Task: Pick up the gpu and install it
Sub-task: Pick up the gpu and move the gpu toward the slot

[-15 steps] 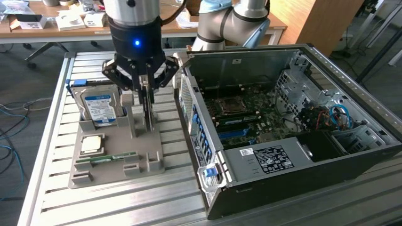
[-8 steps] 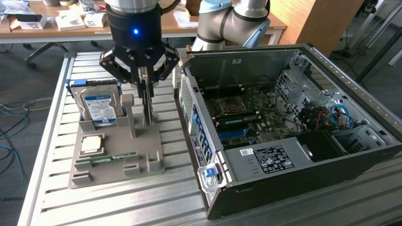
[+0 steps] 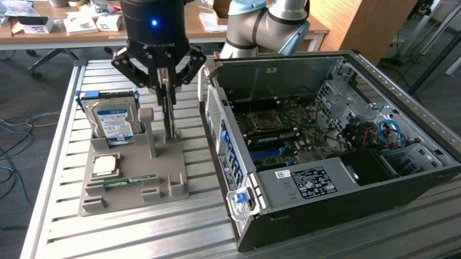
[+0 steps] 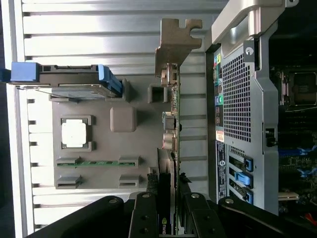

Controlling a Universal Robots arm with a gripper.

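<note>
The black end effector [image 3: 167, 85] hangs over the grey holder [image 3: 164, 162], its fingers clamped on the gpu [image 3: 170, 116], which stands upright and edge-on. A hard drive [image 3: 115, 123] stands in the holder toward the exterior view's left, with a processor [image 3: 106, 164] and a memory stick [image 3: 124, 181] lying below it. An open computer case [image 3: 281, 73] sits on the slatted surface [image 3: 144, 232] at the right.

Slatted table [image 3: 144, 234]: grey fixture [image 3: 126, 200], open computer case [image 3: 338, 221].

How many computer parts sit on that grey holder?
4: hard drive standing at the far end, CPU flat before it, green memory stick nearer still, gpu upright on the PC case side, clamped by the gripper. None looks hidden.
</note>
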